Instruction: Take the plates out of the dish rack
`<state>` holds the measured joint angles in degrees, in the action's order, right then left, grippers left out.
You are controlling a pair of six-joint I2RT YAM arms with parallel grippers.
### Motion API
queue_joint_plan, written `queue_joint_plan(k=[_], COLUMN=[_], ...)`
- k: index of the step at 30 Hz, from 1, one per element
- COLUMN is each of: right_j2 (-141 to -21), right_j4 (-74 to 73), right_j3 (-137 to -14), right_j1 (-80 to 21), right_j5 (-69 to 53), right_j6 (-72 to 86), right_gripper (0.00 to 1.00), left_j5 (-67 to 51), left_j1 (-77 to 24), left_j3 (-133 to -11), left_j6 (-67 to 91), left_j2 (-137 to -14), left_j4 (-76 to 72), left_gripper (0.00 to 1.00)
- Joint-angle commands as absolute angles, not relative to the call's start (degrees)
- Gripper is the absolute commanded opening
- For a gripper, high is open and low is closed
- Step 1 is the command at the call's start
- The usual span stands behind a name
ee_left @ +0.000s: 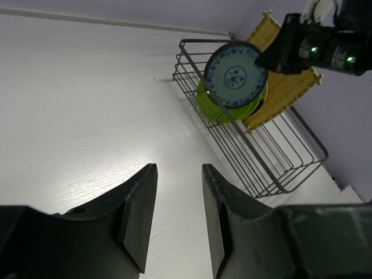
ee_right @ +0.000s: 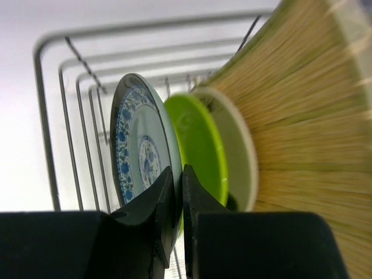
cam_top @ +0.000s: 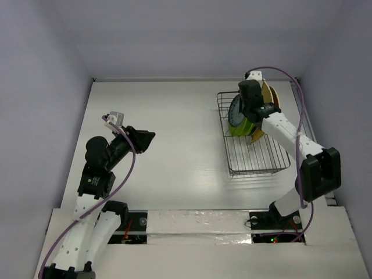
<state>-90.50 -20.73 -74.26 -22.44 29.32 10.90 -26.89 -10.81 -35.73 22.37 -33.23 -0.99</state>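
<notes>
Right wrist alone: hand [ee_right: 181, 177] tight on blue plate [ee_right: 138, 156]

- Top camera: high over the near edge, looking down on the whole table [cam_top: 174, 128], dish rack [cam_top: 258, 157] far right.
- Left wrist: low, facing right toward that rack, well apart.
- Right wrist: very near the blue-patterned plate [ee_right: 136, 157], which all views share.

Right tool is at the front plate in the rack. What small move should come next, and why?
Probably lift straight up, slowly. The right tool looks pinched on the rim of the blue patterned plate, which stands upright in the dish rack with the lime-green plate close behind it. A straight rise should clear the wires without dragging its neighbour.
</notes>
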Motion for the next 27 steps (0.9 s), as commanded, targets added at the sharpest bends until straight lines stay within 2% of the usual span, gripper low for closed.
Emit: queue_joint_plan(k=[1,8,13,17,24,27], right_j2=[-85.35,-80.07,-79.45,-86.80,-102.73,-105.64], right_j4=[-18.81,-20.48,-15.66,-7.48,-4.48,-1.60], right_j3=[-81.03,-82.88,-81.04,-78.92,-87.09,-85.88], right_j1=[-22.68,-26.71,-33.39,-40.14,-47.19,-49.74], right_j5=[30.93,31.91,20.77,8.29,2.64,1.24], right_j6=[10.29,9.58,13.79,20.46,25.48,27.07], right_gripper=[0.02,0.00,0.00,0.00,0.00,0.00], left_j5=[-27.16,-26.90,-25.93,-23.91,-19.87,-18.72], left_j1=[-10.99,-10.99,-10.99,-10.99,-10.99,-10.99], left_j3=[-38.23,-38.15,-38.32,-38.76,-39.64,-39.81], left_j6=[21.97,21.88,21.80,21.18,20.39,20.13], left_j2=[-32.87,-32.70,-32.52,-31.99,-31.82,-31.73], left_j4=[-3.34,-3.16,-2.73,-1.41,-0.09,1.49], left_gripper=[0.33,0.33,0.33,0.31,0.30,0.30])
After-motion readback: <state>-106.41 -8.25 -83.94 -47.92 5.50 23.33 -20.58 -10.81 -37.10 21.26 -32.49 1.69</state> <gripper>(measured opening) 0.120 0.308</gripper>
